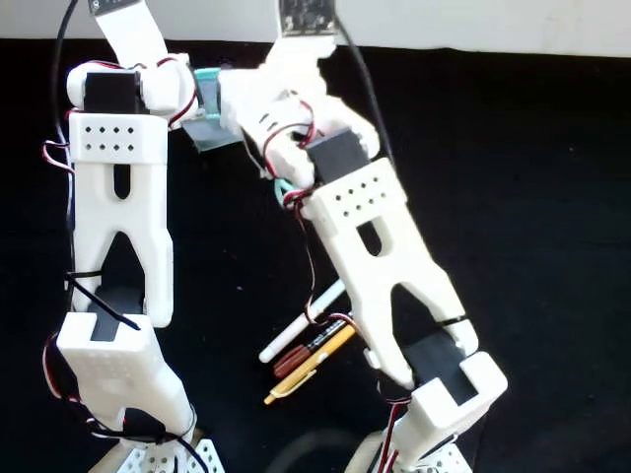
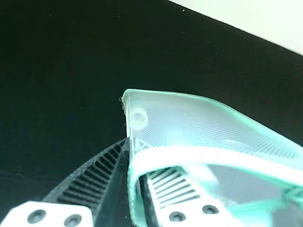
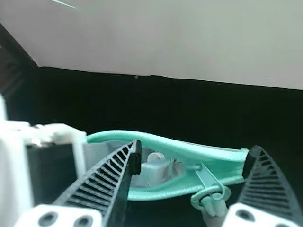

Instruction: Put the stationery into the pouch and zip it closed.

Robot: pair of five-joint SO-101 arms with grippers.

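The mint-green translucent pouch point(image 2: 199, 137) is lifted off the table at the back, and my left gripper point(image 2: 135, 189) is shut on one corner of it. In the high view the pouch point(image 1: 210, 130) shows between the two wrists. My right gripper point(image 3: 194, 158) is open, with its fingers on either side of the pouch point(image 3: 165, 144) near the zipper pull point(image 3: 210, 199), not touching it. The left arm's gripper point(image 3: 52, 142) holds the pouch's other end. On the black table lie a white pen point(image 1: 301, 323), a brown marker point(image 1: 311, 347) and a yellow pen point(image 1: 306, 372).
The black table point(image 1: 532, 197) ends at a pale wall point(image 1: 473, 25) at the back. The right arm's forearm point(image 1: 380, 246) stretches above the pens. Both arm bases stand at the front edge.
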